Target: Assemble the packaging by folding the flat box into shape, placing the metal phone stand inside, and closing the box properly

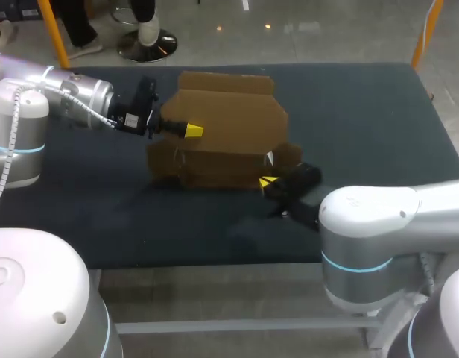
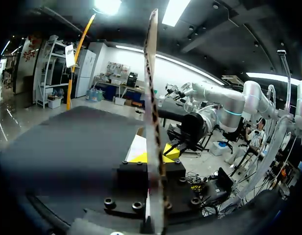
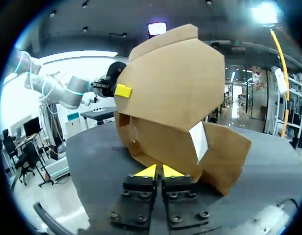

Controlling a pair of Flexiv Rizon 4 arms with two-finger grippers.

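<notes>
Cardboard box (image 1: 229,123) on the tabletop (image 1: 363,149), upper panel grasped by left fingers (image 1: 192,130); right fingers (image 3: 147,171) clenched at its lower edge

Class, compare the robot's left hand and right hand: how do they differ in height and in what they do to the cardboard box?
Height: the left hand is up at the raised upper flap of the box; the right hand is low, at the box's bottom corner.
Grip: the left hand pinches that flap between its fingers; the right hand's fingers are closed together against the lower edge.
Both touch the box.
</notes>
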